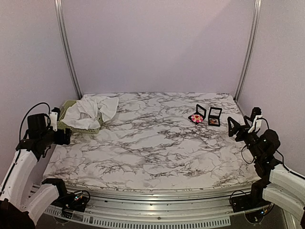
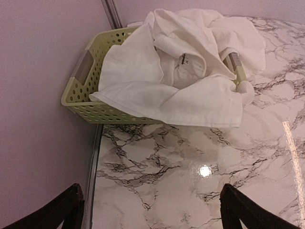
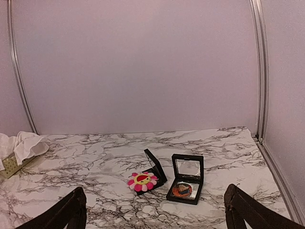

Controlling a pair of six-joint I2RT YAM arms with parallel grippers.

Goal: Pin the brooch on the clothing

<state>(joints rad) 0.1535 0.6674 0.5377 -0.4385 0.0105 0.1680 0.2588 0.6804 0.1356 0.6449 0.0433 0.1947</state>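
white shirt (image 2: 176,71) heaped in green basket (image 2: 86,107) at table's (image 1: 152,157) 10 o'clock. flower brooch (image 3: 141,180) and orange brooch (image 3: 181,191) in open black cases (image 3: 153,166) at 2 o'clock. left gripper (image 2: 151,191) and right gripper (image 3: 155,191) both spread wide, holding nothing.

Jaws wide apart and empty on left tool (image 2: 151,193) and right tool (image 3: 155,193) alike.

Far-left corner of the surface (image 1: 152,157): basket (image 2: 88,102) against the left wall, with the shirt (image 1: 93,110) heaped in it and spilling over the near and right rims onto the surface. Well apart, toward the far right, two open cases stand side by side. The brooch (image 1: 196,118) rests on the base of the left case (image 1: 200,111); the right case (image 1: 215,112), just beside it, has a round piece (image 3: 182,191) inside.
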